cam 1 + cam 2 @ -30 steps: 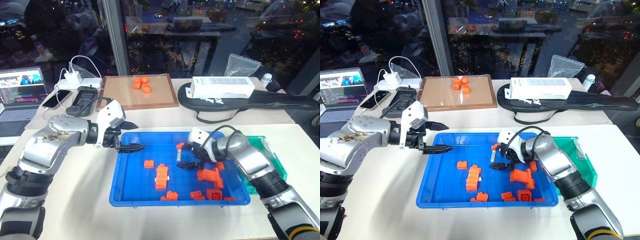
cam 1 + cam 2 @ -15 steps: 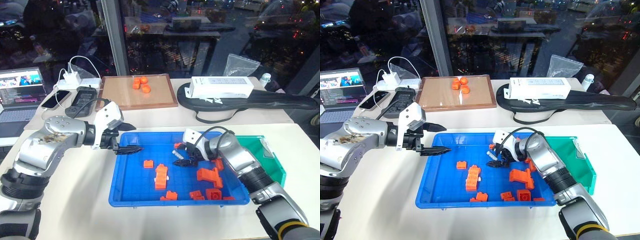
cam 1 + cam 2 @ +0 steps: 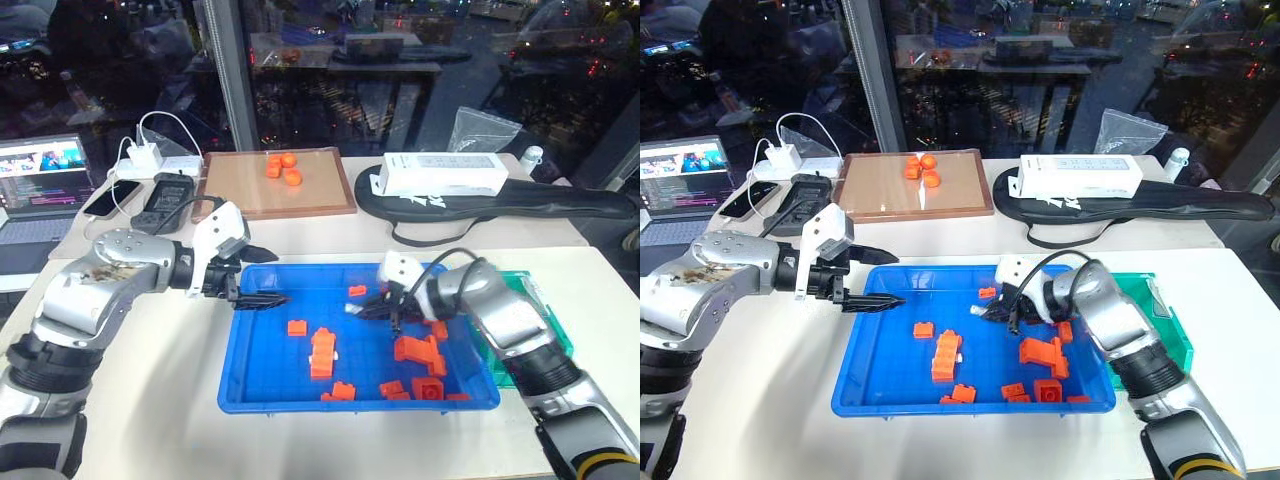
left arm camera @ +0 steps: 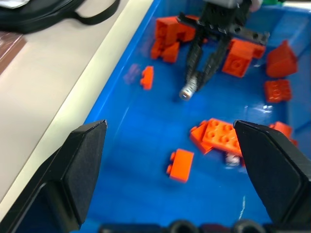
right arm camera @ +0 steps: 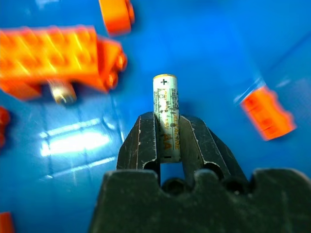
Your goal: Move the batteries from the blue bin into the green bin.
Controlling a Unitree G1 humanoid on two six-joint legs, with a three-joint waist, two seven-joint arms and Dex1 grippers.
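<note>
A slim whitish battery (image 5: 165,114) sticks out from between the fingers of my right gripper (image 3: 365,312), which is shut on it and holds it a little above the floor of the blue bin (image 3: 250,402). The same battery (image 4: 189,87) shows in the left wrist view, clamped near its rear end. My left gripper (image 3: 265,298) hangs open and empty over the bin's left rim. The green bin (image 3: 1162,322) stands to the right of the blue bin, partly hidden behind my right arm. A small silvery piece (image 5: 60,92) lies against a long orange brick.
Several orange bricks (image 3: 322,350) lie scattered in the blue bin. At the back are a wooden-framed board (image 3: 275,185) with orange pieces, a white box (image 3: 445,175) and a black bag (image 3: 520,205). A laptop (image 3: 40,185), phones and a charger sit back left.
My right gripper has shut on the battery and lifted it off the bin floor. The left gripper has stayed where it was, open.
</note>
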